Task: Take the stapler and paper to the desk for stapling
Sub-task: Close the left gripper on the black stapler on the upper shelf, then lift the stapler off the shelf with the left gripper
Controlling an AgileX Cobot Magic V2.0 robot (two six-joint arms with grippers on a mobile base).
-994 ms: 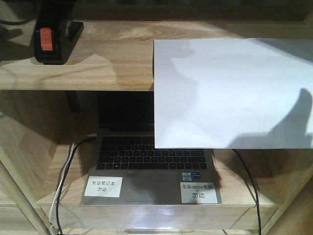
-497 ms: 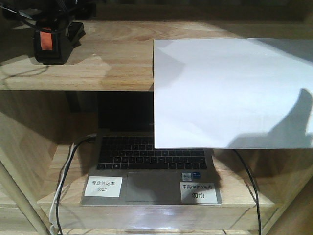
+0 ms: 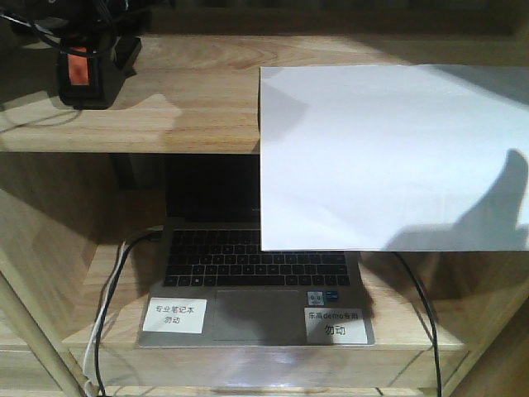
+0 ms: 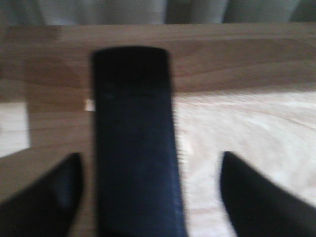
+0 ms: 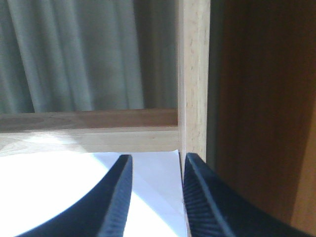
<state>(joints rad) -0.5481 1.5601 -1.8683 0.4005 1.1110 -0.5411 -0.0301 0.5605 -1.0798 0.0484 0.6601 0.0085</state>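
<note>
The black stapler point(image 3: 83, 76), orange patch facing me, stands at the left end of the upper shelf. My left gripper point(image 3: 92, 37) hangs over it. In the left wrist view the stapler point(image 4: 133, 148) lies lengthwise between the spread fingers of the left gripper point(image 4: 149, 155), with a gap on each side. The white paper point(image 3: 388, 157) lies on the same shelf at the right and overhangs its front edge. My right gripper point(image 5: 154, 173) is slightly open just above the paper point(image 5: 158, 182), at its right rear corner. The desk is out of view.
An open laptop point(image 3: 256, 289) with two white labels sits on the lower shelf under the paper, cables trailing at both sides. A wooden upright point(image 5: 193, 74) stands right beside the right gripper's outer finger. A low back rail point(image 5: 89, 129) closes the shelf's rear.
The left gripper and its cables have come down over the stapler, now partly covering its top. The paper and laptop have not moved.
</note>
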